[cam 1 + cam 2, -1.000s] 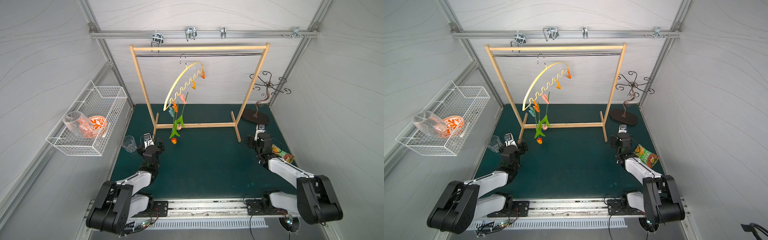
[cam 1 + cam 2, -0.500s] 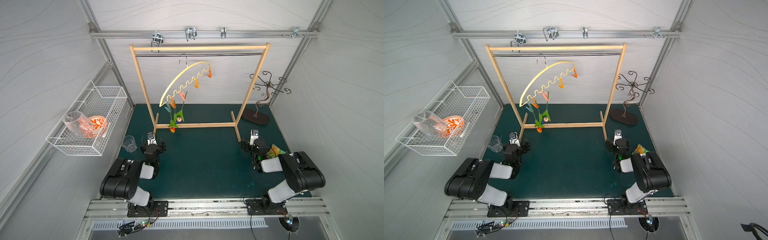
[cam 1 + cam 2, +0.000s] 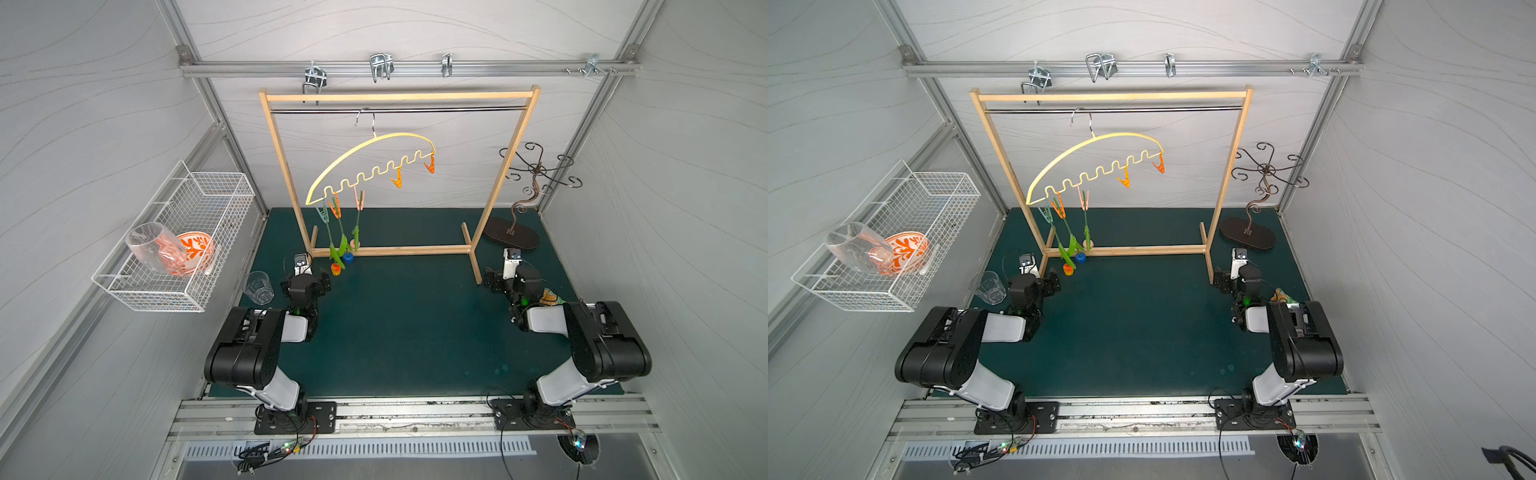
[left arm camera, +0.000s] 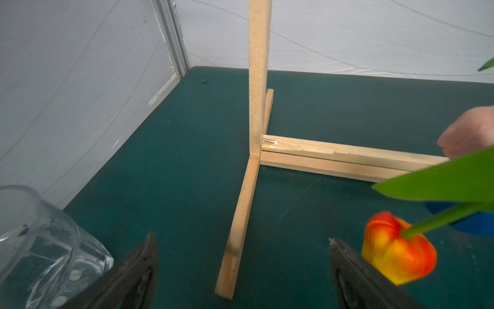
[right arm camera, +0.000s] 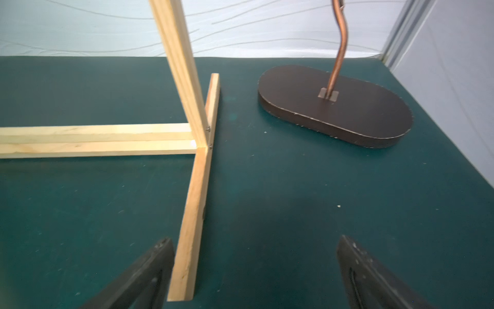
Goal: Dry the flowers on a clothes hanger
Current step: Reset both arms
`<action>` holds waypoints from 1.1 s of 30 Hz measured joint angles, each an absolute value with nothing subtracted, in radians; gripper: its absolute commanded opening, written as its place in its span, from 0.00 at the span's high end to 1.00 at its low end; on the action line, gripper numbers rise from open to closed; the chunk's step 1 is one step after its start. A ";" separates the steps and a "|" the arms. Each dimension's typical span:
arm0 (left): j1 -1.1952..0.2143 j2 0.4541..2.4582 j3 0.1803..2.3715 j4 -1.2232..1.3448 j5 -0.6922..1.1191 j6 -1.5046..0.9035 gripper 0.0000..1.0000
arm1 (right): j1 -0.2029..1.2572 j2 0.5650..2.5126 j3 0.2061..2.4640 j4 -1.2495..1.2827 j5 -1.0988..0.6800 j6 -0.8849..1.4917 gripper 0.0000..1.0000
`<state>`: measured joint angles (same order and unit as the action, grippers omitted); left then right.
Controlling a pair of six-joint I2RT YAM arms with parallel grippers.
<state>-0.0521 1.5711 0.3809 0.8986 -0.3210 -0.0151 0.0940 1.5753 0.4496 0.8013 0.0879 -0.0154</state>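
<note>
— Flowers [image 3: 343, 249]: where are they from your left gripper [image 4: 242, 240]?

— Just ahead of it, toward the other arm's side. They hang heads down from pins [image 3: 336, 208] at the low end of the tilted hanger [image 3: 399, 134]. My wrist camera cuts most of them off. I get the orange head [image 4: 395, 254] whole, close by one finger, though I cannot tell whether it touches. The blue head [image 4: 470, 224] is half behind a leaf, and the pink head [image 4: 470, 136] is a blur at the frame edge.

— What do the top views add?

— The thin stems, the hanger's wavy yellow edge, and its metal hook over the rack [image 3: 399, 97] rod. The pins are too small for me to read their grip.

— Grippers?

— Both spread wide, holding nothing. My right gripper [image 5: 255, 240] sits by the rack's square wooden foot, well apart from the flowers. Ahead of it is a stand [image 5: 334, 107] with a dark oval base and a curling copper-coloured stem. A clear glass [image 4: 40, 240] stands just beside the left gripper's outer finger. A bag [image 3: 550, 296] behind my right arm is mostly hidden.
</note>
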 measured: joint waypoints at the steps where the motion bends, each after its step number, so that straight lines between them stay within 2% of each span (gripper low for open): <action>1: -0.052 1.571 0.381 0.892 -0.320 -0.015 0.00 | 0.094 1.575 0.450 0.797 0.083 -0.015 0.01; 33: -0.052 1.571 0.381 0.870 -0.317 -0.019 0.00 | 0.094 1.575 0.450 0.777 0.066 -0.015 0.01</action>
